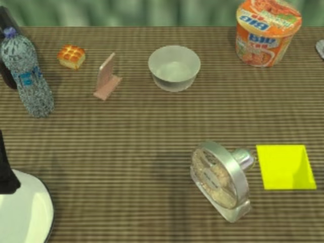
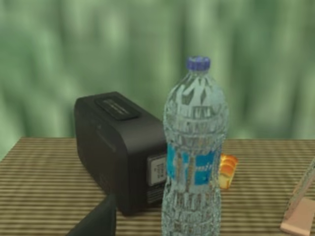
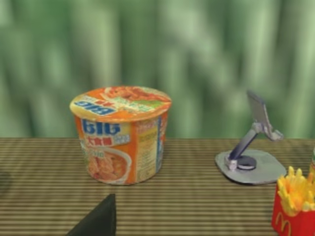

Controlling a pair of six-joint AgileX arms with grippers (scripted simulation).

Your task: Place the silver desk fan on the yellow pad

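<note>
The silver desk fan (image 1: 221, 180) stands on the table right of centre, near the front edge. Its beige grille faces front-left and its rear motor knob (image 1: 244, 158) points at the yellow pad (image 1: 286, 167). The pad lies flat just right of the fan with nothing on it, and the knob nearly reaches its left edge. My left arm (image 1: 6, 174) is parked at the front left, far from the fan; a dark part of the left gripper (image 2: 96, 221) shows in the left wrist view. My right arm is outside the top view; a dark part of the right gripper (image 3: 98, 219) shows in the right wrist view.
A water bottle (image 1: 28, 76) stands at the far left, with a black box (image 2: 118, 147) behind it. Along the back are a bread roll (image 1: 71, 55), a pink phone stand (image 1: 107, 78), a pale bowl (image 1: 174, 67) and a noodle cup (image 1: 267, 31). A grey stand (image 3: 248, 157) and fries (image 3: 295, 201) sit right.
</note>
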